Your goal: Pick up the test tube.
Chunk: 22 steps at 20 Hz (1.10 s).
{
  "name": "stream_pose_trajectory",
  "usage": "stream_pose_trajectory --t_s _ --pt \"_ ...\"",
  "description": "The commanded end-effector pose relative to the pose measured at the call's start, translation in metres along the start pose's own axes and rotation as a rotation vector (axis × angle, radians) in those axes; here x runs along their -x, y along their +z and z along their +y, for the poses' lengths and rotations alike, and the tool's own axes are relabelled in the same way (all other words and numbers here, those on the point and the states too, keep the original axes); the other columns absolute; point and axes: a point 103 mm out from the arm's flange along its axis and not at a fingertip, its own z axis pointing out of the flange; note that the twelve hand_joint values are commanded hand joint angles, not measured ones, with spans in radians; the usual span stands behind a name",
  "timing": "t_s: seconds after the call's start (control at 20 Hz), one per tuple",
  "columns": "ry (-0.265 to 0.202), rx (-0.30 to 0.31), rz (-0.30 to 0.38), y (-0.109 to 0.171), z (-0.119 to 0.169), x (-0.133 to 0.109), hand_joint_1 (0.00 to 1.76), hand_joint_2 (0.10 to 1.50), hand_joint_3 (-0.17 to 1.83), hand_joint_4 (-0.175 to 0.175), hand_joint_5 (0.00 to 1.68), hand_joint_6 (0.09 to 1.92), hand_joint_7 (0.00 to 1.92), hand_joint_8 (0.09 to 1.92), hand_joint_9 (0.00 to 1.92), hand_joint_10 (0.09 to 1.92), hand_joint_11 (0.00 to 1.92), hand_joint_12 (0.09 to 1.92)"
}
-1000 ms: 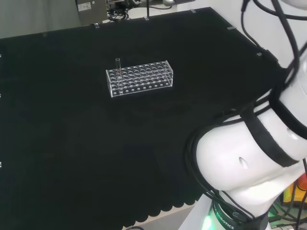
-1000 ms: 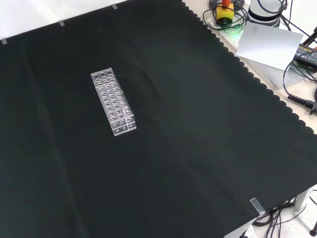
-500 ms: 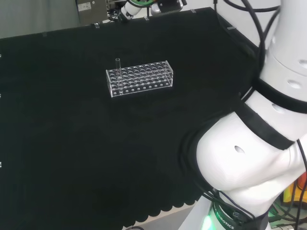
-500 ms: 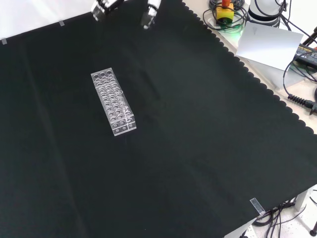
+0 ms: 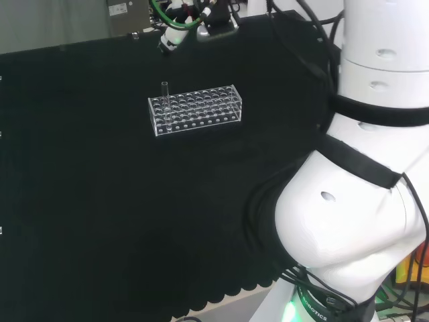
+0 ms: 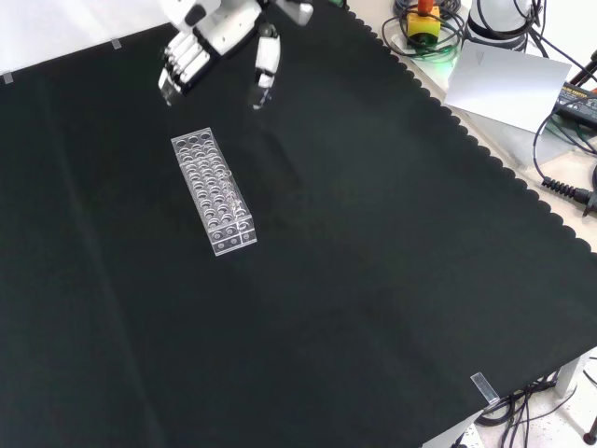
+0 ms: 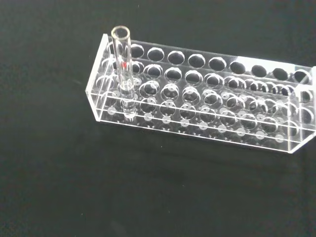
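Clear test tube (image 7: pixel 122 74) upright in the second hole from its rack's end, wrist view; robot hand (image 6: pixel 215 42), fingers spread, apart above, front view.

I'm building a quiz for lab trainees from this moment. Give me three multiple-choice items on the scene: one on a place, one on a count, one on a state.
1. Where does the test tube stand in the rack?
A. In a hole near one end
B. In the middle
C. Lying beside it

2. How many tubes stand in the rack?
A. One
B. Three
C. Five

3. How is the hand?
A. Curled round the tube
B. Open, apart from the rack
C. Pressing on the rack

Answers: 1 A, the wrist view shows it upright in the second hole from the end. 2 A, every other hole is empty. 3 B, the front view shows straight fingers with bare cloth between hand and rack.
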Motion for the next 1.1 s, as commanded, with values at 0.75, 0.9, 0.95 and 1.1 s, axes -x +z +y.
stream_pose_trajectory --t_s 0.75,0.9,0.95,1.1 --pt "-0.021 -0.042 -0.157 0.044 0.071 -0.027 0.62 0.92 0.15 -0.067 0.21 0.09 0.30 0.91 0.03 0.93 0.00 1.31" --pt "-0.028 -0.071 -0.202 0.050 0.073 -0.029 0.63 0.91 0.15 -0.074 0.24 0.09 0.37 0.94 0.08 0.94 0.00 1.33" --pt "-0.030 -0.084 -0.215 0.053 0.073 -0.030 0.63 0.91 0.16 -0.077 0.26 0.09 0.40 0.94 0.10 0.94 0.00 1.34" --pt "-0.034 -0.119 -0.254 0.061 0.072 -0.030 0.63 0.90 0.17 -0.087 0.32 0.09 0.43 0.94 0.14 0.94 0.00 1.36"
